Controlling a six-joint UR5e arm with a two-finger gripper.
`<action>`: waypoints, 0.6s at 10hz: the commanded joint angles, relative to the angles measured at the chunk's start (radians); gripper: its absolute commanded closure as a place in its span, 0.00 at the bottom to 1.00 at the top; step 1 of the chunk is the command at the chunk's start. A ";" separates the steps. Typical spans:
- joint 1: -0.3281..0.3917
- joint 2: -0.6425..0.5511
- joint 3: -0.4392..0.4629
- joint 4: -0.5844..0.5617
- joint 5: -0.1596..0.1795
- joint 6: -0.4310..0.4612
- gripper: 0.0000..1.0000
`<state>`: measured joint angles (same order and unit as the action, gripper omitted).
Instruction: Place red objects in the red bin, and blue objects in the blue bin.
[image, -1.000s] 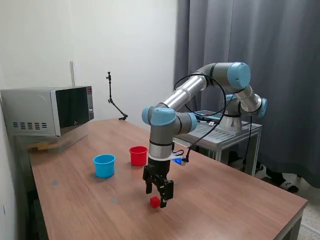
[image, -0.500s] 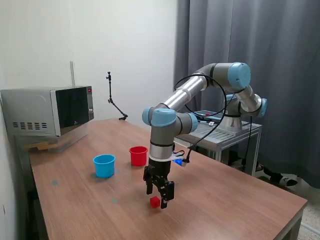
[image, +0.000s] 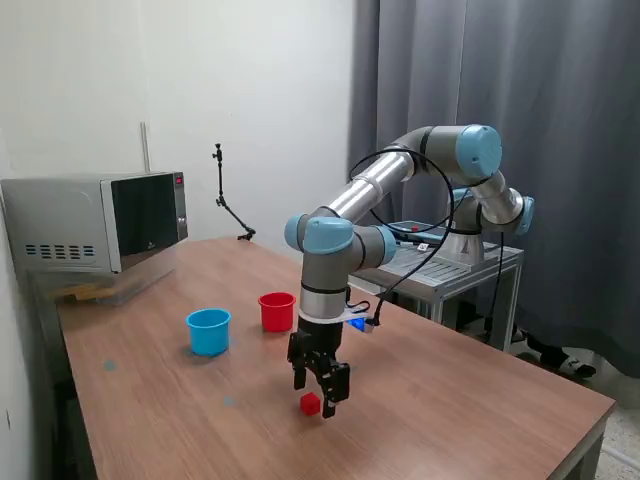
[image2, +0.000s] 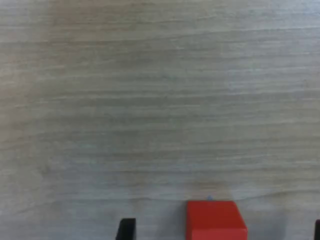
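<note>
One small red cube (image: 311, 403) lies on the wooden table (image: 470, 420). My gripper (image: 313, 393) hangs straight down over it, open, with the fingers on either side of the cube and close to the tabletop. In the wrist view the red cube (image2: 216, 220) sits between the two dark fingertips (image2: 126, 229), nearer the middle than either tip, with gaps on both sides. The red cup (image: 277, 311) and the light blue cup (image: 208, 331) stand upright side by side farther back, toward the exterior view's left. No other red cube and no dark blue cube shows clearly.
A microwave (image: 100, 222) stands at the table's far left corner, with a small black stand (image: 228, 205) behind. The arm's base sits on a metal cart (image: 455, 265) by the grey curtain. A small blue patch (image: 357, 323) shows beside the wrist; I cannot tell what it is.
</note>
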<state>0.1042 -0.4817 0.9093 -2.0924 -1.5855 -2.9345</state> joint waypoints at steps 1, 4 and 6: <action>0.000 0.000 0.002 0.000 0.002 -0.001 0.00; 0.000 0.000 0.002 0.000 0.002 -0.015 1.00; 0.000 0.000 -0.001 0.000 0.001 -0.017 1.00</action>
<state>0.1043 -0.4817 0.9099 -2.0924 -1.5840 -2.9495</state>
